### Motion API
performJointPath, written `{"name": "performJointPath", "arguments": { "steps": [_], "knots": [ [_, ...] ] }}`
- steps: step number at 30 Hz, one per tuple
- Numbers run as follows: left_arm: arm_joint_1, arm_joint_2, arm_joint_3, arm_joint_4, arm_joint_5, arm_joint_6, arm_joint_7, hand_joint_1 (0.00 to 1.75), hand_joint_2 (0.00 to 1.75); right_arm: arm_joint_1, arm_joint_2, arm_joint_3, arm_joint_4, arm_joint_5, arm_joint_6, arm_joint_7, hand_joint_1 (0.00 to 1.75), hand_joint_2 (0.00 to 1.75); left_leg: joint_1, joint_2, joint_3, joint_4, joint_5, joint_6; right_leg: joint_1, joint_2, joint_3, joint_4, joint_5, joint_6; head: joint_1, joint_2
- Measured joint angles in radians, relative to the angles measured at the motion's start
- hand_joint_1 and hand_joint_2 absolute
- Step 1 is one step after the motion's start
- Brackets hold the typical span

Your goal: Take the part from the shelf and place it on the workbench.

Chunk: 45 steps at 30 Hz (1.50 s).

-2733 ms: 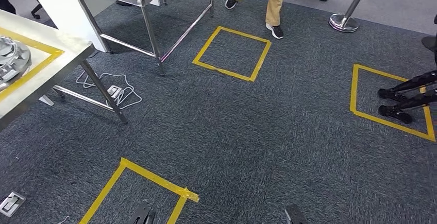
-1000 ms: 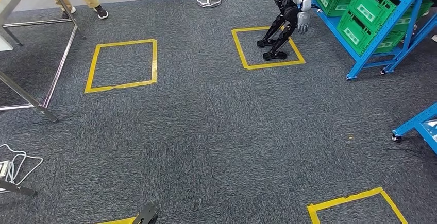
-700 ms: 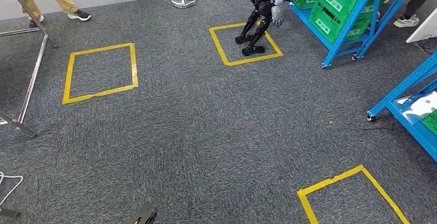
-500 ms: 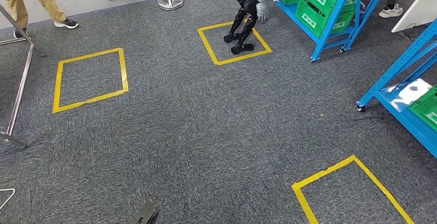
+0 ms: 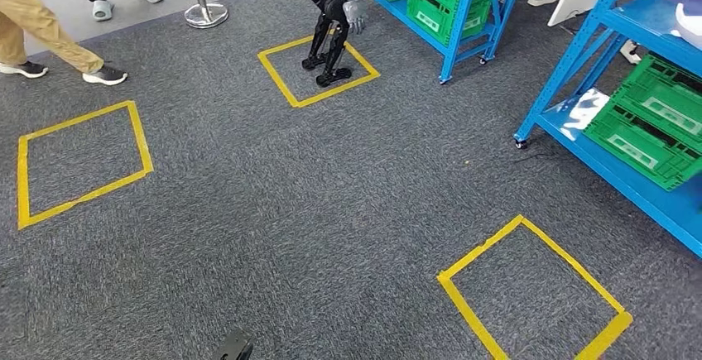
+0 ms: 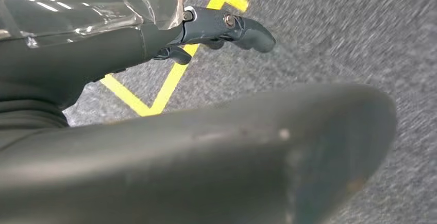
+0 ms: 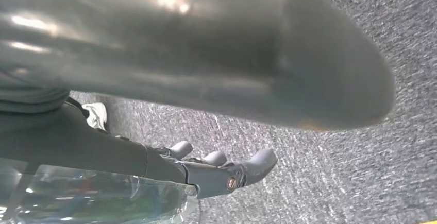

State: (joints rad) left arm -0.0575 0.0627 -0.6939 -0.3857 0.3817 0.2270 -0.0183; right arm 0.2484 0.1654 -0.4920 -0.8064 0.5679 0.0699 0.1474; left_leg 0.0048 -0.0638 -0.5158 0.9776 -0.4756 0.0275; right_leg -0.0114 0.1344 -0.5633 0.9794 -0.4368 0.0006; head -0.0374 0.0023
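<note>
The nearer blue shelf [image 5: 614, 171] stands at the right of the head view, with a green crate [image 5: 654, 120] on its lower board. A pale object [image 5: 690, 19] lies on its upper board at the picture's edge; I cannot tell what it is. My left hand [image 6: 216, 157] hangs over the grey carpet, fingers [image 6: 227, 26] stretched out and holding nothing. My right hand [image 7: 206, 54] hangs the same way, its fingers [image 7: 232, 175] apart and bare.
Another humanoid robot [image 5: 331, 12] stands in a yellow taped square in front of a second blue shelf [image 5: 463, 21] with green crates. A taped square [image 5: 480, 248] lies near right, another [image 5: 140, 136] at left. A person's leg [image 5: 33, 29] and a stanchion [image 5: 205, 14] are far left.
The camera has swung to the right: the steel workbench and cables have left the picture, and the blue shelves with green crates have come in. Both hands still hang with nothing in them.
</note>
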Motion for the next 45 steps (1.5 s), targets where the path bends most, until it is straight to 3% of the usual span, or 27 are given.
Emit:
{"name": "performJointPath", "arguments": {
  "steps": [2, 4, 6, 7, 8, 10, 11, 13, 15, 17, 18, 20, 22, 23, 24, 25, 27, 29, 31, 33, 35, 37, 38, 39, 41, 43, 45],
  "knots": [
    [-0.009, -0.008, 0.014, 0.000, 0.001, -0.001, -0.005, 0.00, 0.00, -0.007, -0.001, -0.022, 0.000, 0.017, 0.004, -0.018, 0.00, 0.00, 0.002, 0.024, 0.006, -0.025, 0.015, 0.009, 0.005, -0.031, -0.023, 0.031, -0.014, 0.002, 0.002, 0.000],
    [-0.013, -0.019, 0.023, 0.003, -0.007, -0.008, 0.001, 0.00, 0.00, -0.024, -0.003, -0.043, 0.001, 0.023, 0.004, -0.034, 0.00, 0.00, 0.000, 0.053, 0.006, -0.038, 0.025, 0.014, 0.007, -0.091, -0.079, 0.138, -0.066, -0.004, 0.006, 0.000],
    [-0.012, -0.030, 0.027, 0.008, -0.017, -0.014, 0.010, 0.00, 0.00, -0.042, -0.004, -0.061, 0.001, 0.028, 0.006, -0.044, 0.00, 0.00, -0.003, 0.087, 0.001, -0.038, 0.027, 0.014, 0.001, -0.117, -0.138, 0.264, -0.115, -0.002, 0.008, 0.000],
    [-0.011, -0.035, 0.028, 0.011, -0.022, -0.016, 0.013, 0.00, 0.00, -0.046, -0.003, -0.069, 0.002, 0.033, 0.008, -0.046, 0.00, 0.00, -0.003, 0.102, -0.001, -0.037, 0.027, 0.013, -0.003, -0.122, -0.147, 0.290, -0.122, 0.006, 0.007, 0.000],
    [-0.011, -0.038, 0.030, 0.013, -0.025, -0.015, 0.013, 0.00, 0.00, -0.048, -0.001, -0.077, 0.002, 0.038, 0.011, -0.047, 0.00, 0.00, -0.002, 0.115, -0.002, -0.036, 0.026, 0.012, -0.008, -0.127, -0.134, 0.273, -0.113, 0.017, 0.008, 0.000],
    [-0.011, -0.043, 0.034, 0.014, -0.031, -0.014, 0.014, 0.00, 0.00, -0.048, 0.004, -0.091, 0.002, 0.045, 0.014, -0.047, 0.00, 0.00, -0.001, 0.137, -0.002, -0.029, 0.023, 0.004, -0.016, -0.158, -0.051, 0.133, -0.069, 0.040, 0.008, 0.000],
    [-0.011, -0.044, 0.036, 0.015, -0.033, -0.014, 0.014, 0.00, 0.00, -0.050, 0.007, -0.096, 0.002, 0.047, 0.015, -0.046, 0.00, 0.00, -0.002, 0.147, -0.003, -0.023, 0.019, -0.003, -0.016, -0.177, -0.011, 0.064, -0.050, 0.043, 0.009, 0.000],
    [-0.012, -0.045, 0.039, 0.016, -0.035, -0.013, 0.014, 0.00, 0.00, -0.055, 0.013, -0.102, 0.001, 0.050, 0.015, -0.047, 0.00, 0.00, -0.004, 0.165, -0.003, -0.014, 0.012, -0.017, -0.012, -0.197, 0.025, -0.005, -0.036, 0.030, 0.008, 0.000],
    [-0.014, -0.046, 0.041, 0.016, -0.036, -0.012, 0.015, 0.00, 0.00, -0.055, 0.017, -0.109, 0.001, 0.051, 0.016, -0.048, 0.00, 0.00, -0.002, 0.180, -0.001, -0.012, 0.011, -0.030, -0.007, -0.177, 0.019, -0.003, -0.032, 0.009, 0.008, 0.000],
    [-0.016, -0.047, 0.041, 0.016, -0.036, -0.011, 0.015, 0.00, 0.00, -0.053, 0.020, -0.117, 0.001, 0.051, 0.016, -0.048, 0.00, 0.00, 0.005, 0.160, -0.007, 0.011, -0.009, -0.041, -0.011, -0.158, 0.020, -0.005, -0.026, -0.006, 0.007, 0.000],
    [-0.016, -0.046, 0.041, 0.016, -0.036, -0.011, 0.015, 0.00, 0.00, -0.054, 0.021, -0.119, 0.001, 0.052, 0.016, -0.048, 0.00, 0.00, 0.009, 0.134, -0.023, 0.050, -0.037, -0.046, -0.014, -0.147, 0.021, -0.006, -0.023, -0.012, 0.006, 0.000],
    [-0.014, -0.046, 0.041, 0.018, -0.036, -0.011, 0.015, 0.00, 0.00, -0.055, 0.023, -0.121, 0.001, 0.052, 0.016, -0.048, 0.00, 0.00, 0.013, 0.082, -0.080, 0.185, -0.113, -0.051, -0.012, -0.125, 0.019, -0.006, -0.018, -0.019, 0.004, 0.000],
    [-0.012, -0.046, 0.041, 0.020, -0.036, -0.011, 0.015, 0.00, 0.00, -0.056, 0.026, -0.122, 0.001, 0.052, 0.016, -0.048, 0.00, 0.00, 0.013, 0.067, -0.130, 0.291, -0.148, -0.049, -0.004, -0.099, 0.017, -0.005, -0.016, -0.023, 0.004, 0.000],
    [-0.012, -0.046, 0.041, 0.020, -0.036, -0.011, 0.016, 0.00, 0.00, -0.055, 0.027, -0.123, 0.001, 0.052, 0.016, -0.048, 0.00, 0.00, 0.012, 0.064, -0.131, 0.289, -0.134, -0.045, -0.001, -0.085, 0.017, -0.005, -0.015, -0.024, 0.004, 0.000],
    [-0.011, -0.046, 0.041, 0.021, -0.036, -0.011, 0.016, 0.00, 0.00, -0.055, 0.028, -0.124, 0.002, 0.052, 0.016, -0.048, 0.00, 0.00, 0.011, 0.059, -0.112, 0.246, -0.102, -0.039, 0.003, -0.071, 0.018, -0.005, -0.014, -0.025, 0.004, 0.000],
    [-0.012, -0.045, 0.042, 0.021, -0.036, -0.011, 0.016, 0.00, 0.00, -0.055, 0.028, -0.125, 0.002, 0.052, 0.016, -0.048, 0.00, 0.00, 0.009, 0.045, -0.078, 0.173, -0.060, -0.029, 0.005, -0.057, 0.019, -0.005, -0.013, -0.025, 0.004, 0.000],
    [-0.012, -0.041, 0.042, 0.022, -0.036, -0.011, 0.016, 0.00, 0.00, -0.056, 0.032, -0.126, 0.002, 0.052, 0.016, -0.048, 0.00, 0.00, 0.005, 0.003, -0.018, 0.044, -0.009, -0.008, 0.006, -0.033, 0.018, -0.005, -0.009, -0.022, 0.005, 0.000],
    [-0.011, -0.037, 0.043, 0.024, -0.037, -0.011, 0.016, 0.00, 0.00, -0.056, 0.036, -0.127, 0.002, 0.052, 0.016, -0.048, 0.00, 0.00, -0.001, -0.015, 0.000, 0.005, -0.004, 0.004, 0.001, -0.014, 0.010, -0.006, -0.003, -0.013, 0.004, 0.000],
    [-0.014, -0.039, 0.043, 0.024, -0.039, -0.011, 0.016, 0.00, 0.00, -0.054, 0.039, -0.131, 0.002, 0.055, 0.017, -0.048, 0.00, 0.00, -0.002, 0.007, 0.004, -0.013, 0.007, 0.010, -0.001, -0.003, 0.002, -0.009, 0.003, -0.002, 0.002, 0.000],
    [-0.018, -0.041, 0.043, 0.024, -0.047, -0.009, 0.018, 0.00, 0.00, -0.054, 0.040, -0.140, 0.001, 0.059, 0.017, -0.049, 0.00, 0.00, 0.003, 0.032, 0.012, -0.041, 0.023, 0.013, 0.004, -0.046, -0.022, 0.025, -0.015, 0.000, 0.005, 0.000],
    [-0.019, -0.043, 0.044, 0.024, -0.058, -0.009, 0.025, 0.00, 0.00, -0.058, 0.039, -0.154, 0.000, 0.066, 0.022, -0.052, 0.00, 0.00, 0.003, 0.061, 0.013, -0.053, 0.030, 0.014, 0.003, -0.103, -0.080, 0.138, -0.069, -0.004, 0.008, 0.000],
    [-0.019, -0.045, 0.044, 0.024, -0.068, -0.011, 0.034, 0.00, 0.00, -0.059, 0.039, -0.170, 0.000, 0.074, 0.031, -0.055, 0.00, 0.00, 0.002, 0.092, 0.011, -0.053, 0.030, 0.013, -0.005, -0.120, -0.133, 0.252, -0.110, 0.003, 0.010, 0.000],
    [-0.019, -0.047, 0.044, 0.024, -0.071, -0.012, 0.038, 0.00, 0.00, -0.057, 0.039, -0.177, 0.000, 0.081, 0.036, -0.056, 0.00, 0.00, 0.002, 0.107, 0.010, -0.052, 0.030, 0.011, -0.010, -0.124, -0.135, 0.262, -0.110, 0.014, 0.010, 0.000],
    [-0.019, -0.049, 0.044, 0.024, -0.074, -0.014, 0.041, 0.00, 0.00, -0.055, 0.041, -0.185, -0.002, 0.089, 0.043, -0.056, 0.00, 0.00, 0.003, 0.120, 0.010, -0.050, 0.028, 0.007, -0.015, -0.131, -0.114, 0.231, -0.095, 0.027, 0.010, 0.000],
    [-0.019, -0.051, 0.045, 0.024, -0.078, -0.015, 0.046, 0.00, 0.00, -0.054, 0.045, -0.199, -0.008, 0.115, 0.057, -0.055, 0.00, 0.00, 0.005, 0.143, 0.008, -0.038, 0.022, -0.006, -0.022, -0.168, -0.034, 0.092, -0.052, 0.049, 0.010, 0.000],
    [-0.020, -0.051, 0.050, 0.024, -0.080, -0.014, 0.049, 0.00, 0.00, -0.058, 0.054, -0.213, -0.016, 0.143, 0.071, -0.055, 0.00, 0.00, 0.002, 0.162, 0.007, -0.023, 0.011, -0.023, -0.022, -0.199, 0.017, 0.007, -0.031, 0.042, 0.010, 0.000],
    [-0.021, -0.051, 0.056, 0.024, -0.084, -0.015, 0.051, 0.00, 0.00, -0.060, 0.062, -0.231, -0.021, 0.166, 0.079, -0.057, 0.00, 0.00, 0.002, 0.180, 0.009, -0.016, 0.005, -0.035, -0.017, -0.190, 0.016, 0.001, -0.030, 0.021, 0.009, 0.000]
  ]
}}
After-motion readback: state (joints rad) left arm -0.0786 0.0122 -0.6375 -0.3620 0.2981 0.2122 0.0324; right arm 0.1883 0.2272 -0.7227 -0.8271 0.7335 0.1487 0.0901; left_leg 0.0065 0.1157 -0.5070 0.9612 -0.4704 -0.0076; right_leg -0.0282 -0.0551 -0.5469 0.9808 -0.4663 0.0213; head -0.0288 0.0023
